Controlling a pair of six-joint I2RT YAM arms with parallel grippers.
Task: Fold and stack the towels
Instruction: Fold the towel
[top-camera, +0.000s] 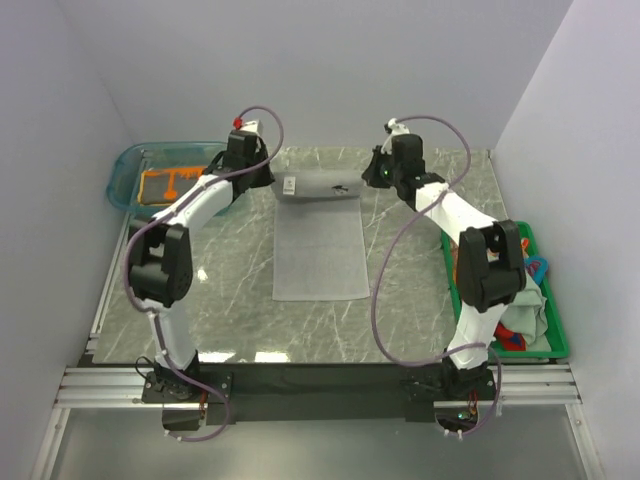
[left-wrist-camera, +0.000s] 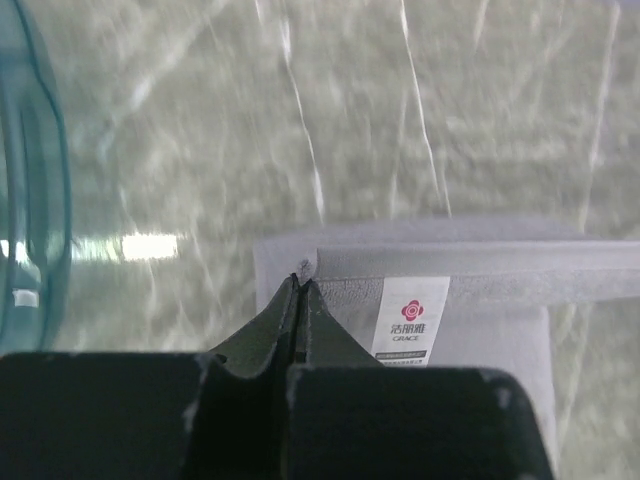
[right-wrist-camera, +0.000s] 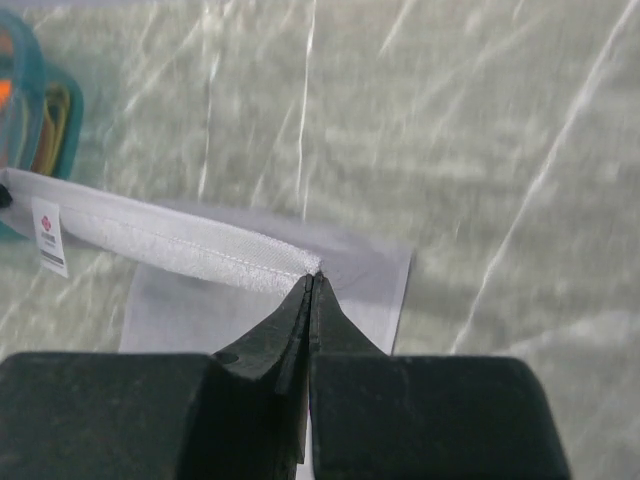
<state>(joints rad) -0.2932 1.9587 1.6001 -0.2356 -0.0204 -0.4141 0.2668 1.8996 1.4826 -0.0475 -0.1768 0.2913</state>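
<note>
**Jaws pinched tight on the two far corners of the pale grey-white towel (top-camera: 318, 250)**

At the far-left corner of the table (top-camera: 230, 290) sits a clear teal tub (top-camera: 125, 165) with an orange-brown towel (top-camera: 170, 185) lying flat inside it.

Just to its right, the left gripper (top-camera: 268, 178) has its fingers pressed together on the pale towel's far-left corner. The left wrist view shows the tips meeting on the hem beside a white sewn-in label (left-wrist-camera: 410, 320).

The towel lies in the middle of the table with its long axis running from the near edge toward the far edge. Its near end lies flat on the marble. Its far hem is raised off the surface and stretched between the two grippers, parallel to the far edge.

The right gripper (top-camera: 372, 178) is likewise clamped, on the far-right corner; in the right wrist view the tips nip the rolled hem.

Along the right edge stands a green crate (top-camera: 449, 275) holding a heap of towels, among them a red and blue towel (top-camera: 520, 335) and a pale green towel (top-camera: 530, 300).
</note>
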